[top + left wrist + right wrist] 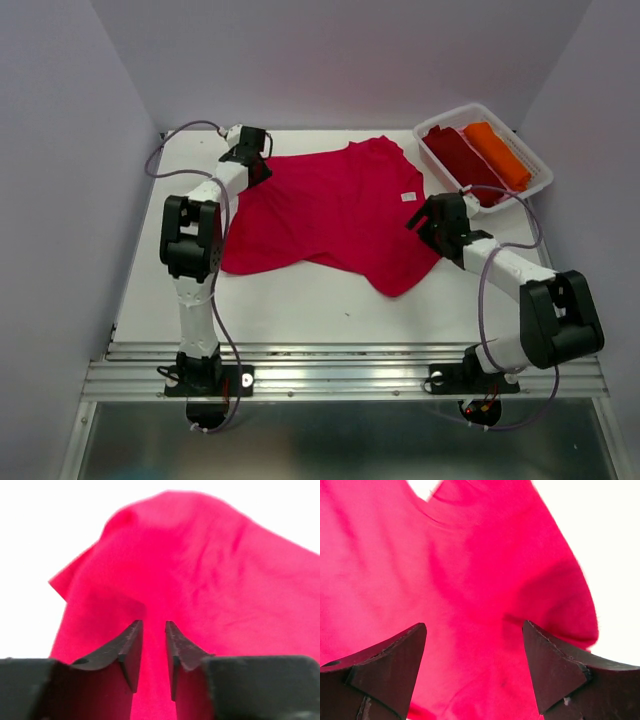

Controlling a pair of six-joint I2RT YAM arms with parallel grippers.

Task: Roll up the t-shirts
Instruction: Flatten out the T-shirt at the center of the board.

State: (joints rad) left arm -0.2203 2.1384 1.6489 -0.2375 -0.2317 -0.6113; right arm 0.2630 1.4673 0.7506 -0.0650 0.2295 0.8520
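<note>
We find the red t-shirt (330,210) spread flat on the desk (330,300), lying between the two tools, with some creasing.

The left tool (250,150) sits at the shirt's far left corner, low over the cloth. In its wrist view the left tool (152,625) has its jaws set close together with a narrow gap. Red cloth (200,570) shows in that gap and rises as a rumpled hump straight ahead of the fingertips. The cloth is not pinched but merely lies beneath the jaws.

The right tool (425,215) is at the shirt's right edge. A small white label (411,196) lies on the cloth just beside it. In the wrist view the right tool (475,627) is released, its jaws standing wide apart. The shirt (470,555) fills the view below and ahead of them, and nothing is gripped.

Beyond the right tool stands a white basket (455,112). It holds a maroon t-shirt (462,155) and an orange t-shirt (497,152), both rolled and lying side by side. The basket is near the red shirt, apart from it.
</note>
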